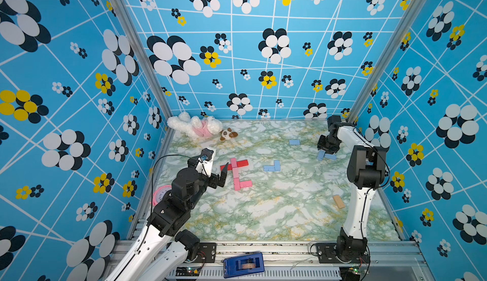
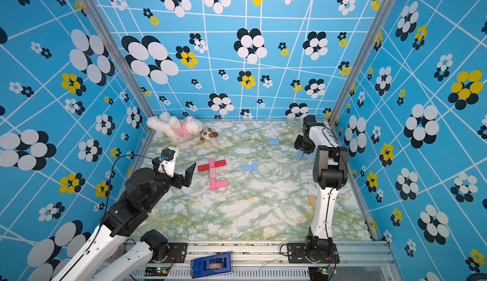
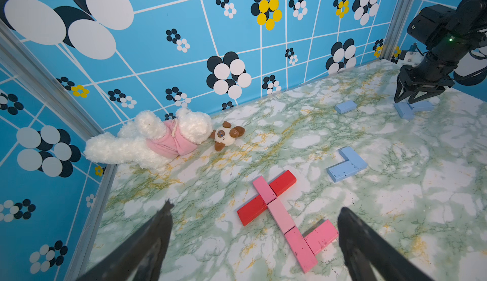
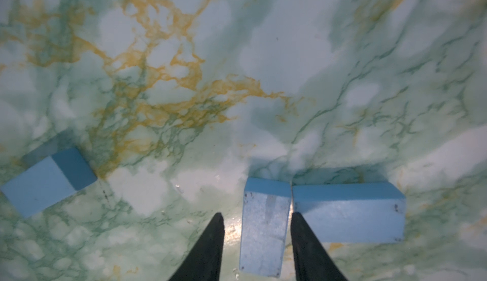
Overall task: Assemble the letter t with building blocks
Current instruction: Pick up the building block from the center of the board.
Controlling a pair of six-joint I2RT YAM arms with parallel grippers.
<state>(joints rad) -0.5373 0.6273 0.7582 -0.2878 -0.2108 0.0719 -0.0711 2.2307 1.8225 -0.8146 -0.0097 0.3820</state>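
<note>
Tan block (image 1: 339, 201) lies nearest, near the right arm (image 1: 358, 208). Left jaws stand wide open and empty, just beside the pink blocks (image 1: 235, 173) crossed by red blocks (image 1: 243, 163) mid-surface. Farther back, right jaws straddle a light blue block (image 4: 263, 229) lying on the surface (image 1: 263, 213), partly closed, with a gap on one side.

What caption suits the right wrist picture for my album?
Right gripper straddles one light blue block; a second block touches it, a third block lies apart on the marbled table.
</note>
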